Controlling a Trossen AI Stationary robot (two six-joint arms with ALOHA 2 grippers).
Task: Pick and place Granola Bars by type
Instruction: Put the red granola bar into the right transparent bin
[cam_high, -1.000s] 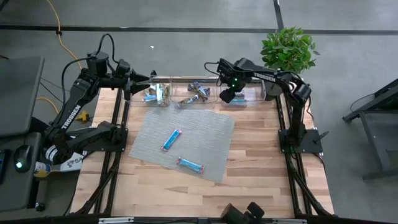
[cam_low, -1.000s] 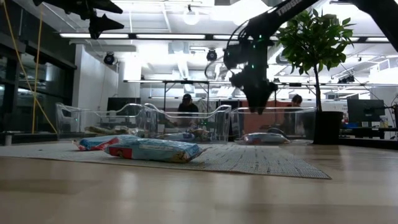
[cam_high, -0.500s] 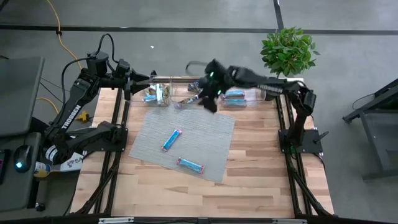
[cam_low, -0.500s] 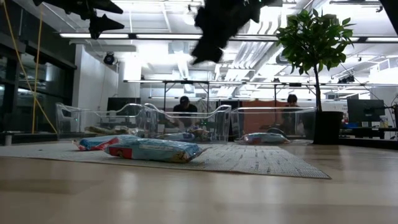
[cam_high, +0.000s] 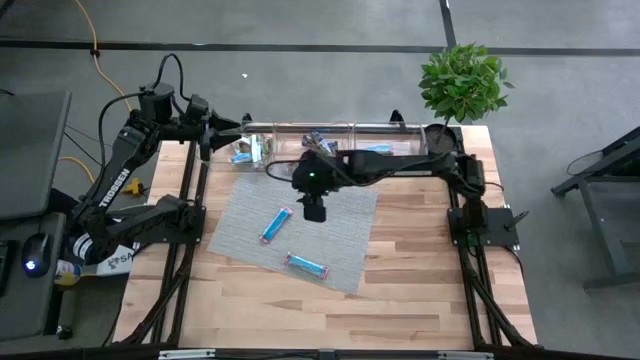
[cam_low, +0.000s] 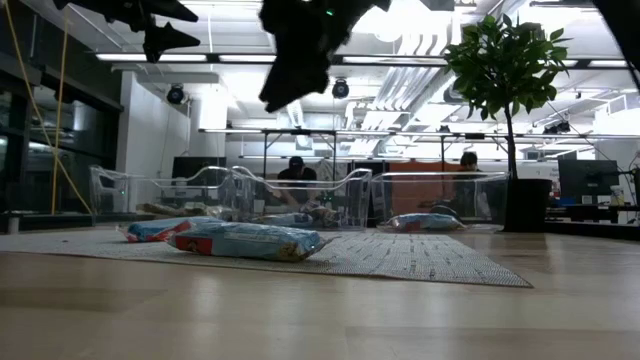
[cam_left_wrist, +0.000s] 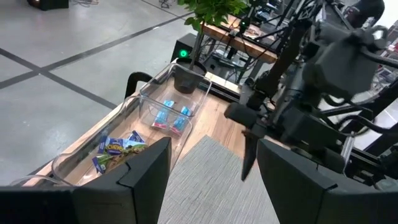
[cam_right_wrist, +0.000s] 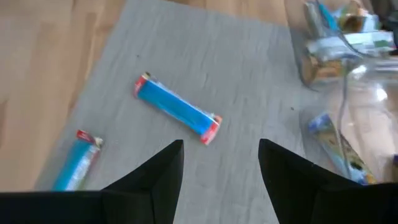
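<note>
Two granola bars in bright blue wrappers with red ends lie flat on a grey mat (cam_high: 335, 215): one (cam_high: 276, 225) near its middle, the other (cam_high: 306, 265) nearer the front edge. In the right wrist view they are the bar ahead (cam_right_wrist: 177, 111) and the bar to the side (cam_right_wrist: 78, 163). My right gripper (cam_high: 314, 210) hangs open above the mat, just right of the middle bar, tipped downward. My left gripper (cam_high: 243, 125) waits open, high over the far left corner, with nothing between its fingers (cam_left_wrist: 143, 168).
Three clear bins stand in a row along the far edge, each holding bars: left (cam_high: 250, 150), middle (cam_high: 318, 143), right (cam_high: 390, 152). A potted plant (cam_high: 462, 80) stands at the far right corner. Bare wood lies around the mat toward the near edge.
My right gripper has swung from above the far right bin toward the table's left and near edge, out over the mat. It has risen a little, rolled and tipped away from straight down, and stayed open. The bars have not moved.
</note>
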